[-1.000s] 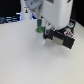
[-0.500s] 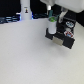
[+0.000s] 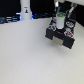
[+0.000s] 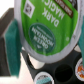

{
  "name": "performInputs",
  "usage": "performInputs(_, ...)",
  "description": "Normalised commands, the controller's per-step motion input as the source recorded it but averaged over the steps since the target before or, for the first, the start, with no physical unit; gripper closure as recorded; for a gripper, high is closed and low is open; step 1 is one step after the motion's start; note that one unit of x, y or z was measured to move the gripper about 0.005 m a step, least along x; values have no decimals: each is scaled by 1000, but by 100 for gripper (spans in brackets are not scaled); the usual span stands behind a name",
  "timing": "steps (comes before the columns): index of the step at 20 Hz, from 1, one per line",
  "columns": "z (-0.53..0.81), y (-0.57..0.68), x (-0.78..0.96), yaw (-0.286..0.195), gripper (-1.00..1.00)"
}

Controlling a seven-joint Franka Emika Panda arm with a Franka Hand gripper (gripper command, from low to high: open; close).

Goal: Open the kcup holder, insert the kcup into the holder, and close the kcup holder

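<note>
The kcup point(image 4: 44, 25), with a shiny green top and pale rim, fills the wrist view, and my gripper point(image 4: 45, 42) is shut on it, teal fingertips point(image 4: 10, 42) at either side. In the exterior view the gripper point(image 3: 60, 19) hangs with the kcup point(image 3: 60, 16) just above the black kcup holder point(image 3: 61, 34). The holder's inner tray of round slots point(image 4: 62, 75) lies open under the pod. The slot straight beneath it is hidden by the pod.
Other pods sit in the tray: two red-and-blue-topped ones point(image 4: 35, 61), a teal-topped one point(image 4: 43, 77) and an orange one point(image 4: 80, 65). A white upright object point(image 3: 24, 9) stands at the back on the exterior view's left. The holder rests on a white table point(image 3: 25, 55).
My gripper has carried the kcup toward the exterior view's right, from beside the holder to over its open tray.
</note>
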Motion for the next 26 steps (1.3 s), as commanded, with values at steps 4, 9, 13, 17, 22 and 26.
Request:
performInputs(4,-99,300,-599,111,100)
performInputs(9,-187,55,-549,99,100)
performInputs(13,-276,0,-414,91,100)
performInputs(17,-244,132,-314,97,100)
performInputs(22,-26,302,-95,96,100)
performInputs(26,-10,51,74,21,100)
